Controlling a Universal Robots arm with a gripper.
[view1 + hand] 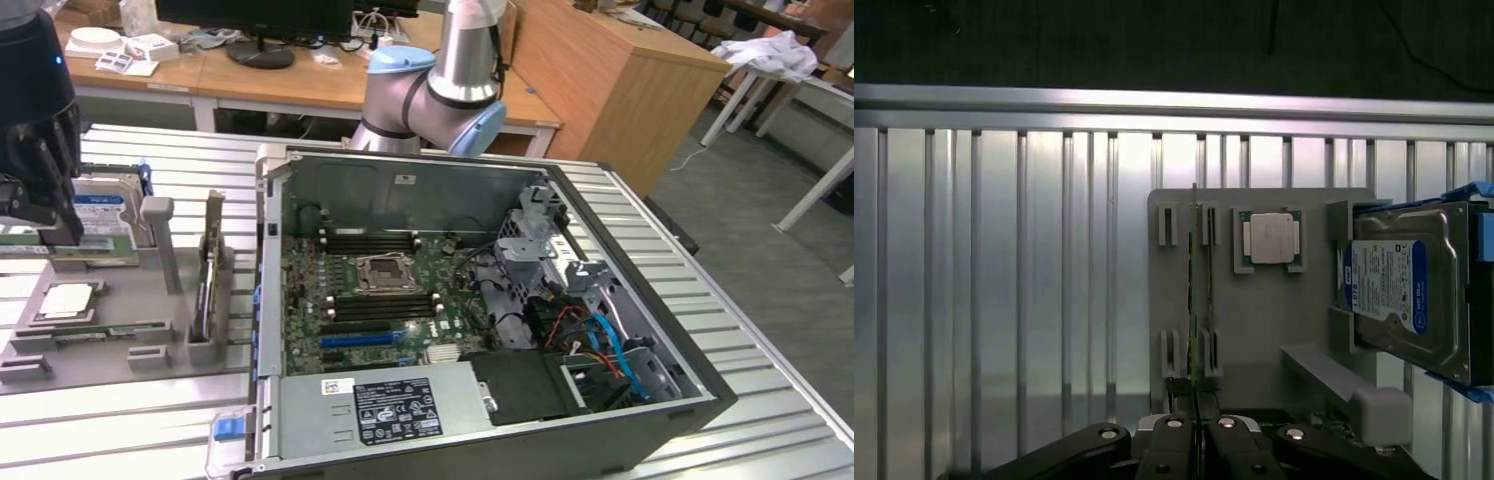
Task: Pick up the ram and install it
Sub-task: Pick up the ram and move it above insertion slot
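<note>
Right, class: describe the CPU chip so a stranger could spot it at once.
Beside the open computer case, on the exterior view's left, sits a grey tray. On it, the CPU chip lies flat between the ram and the hard drive. It alone is small, square and silver; the ram is long and thin, the drive bulky with a blue label.

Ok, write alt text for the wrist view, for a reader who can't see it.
The gripper is shut on the ram, a thin stick seen edge-on, held over a grey parts tray. The tray carries a square silver CPU chip and, beside that, a blue-labelled hard drive, all on a ribbed metal table.
</note>
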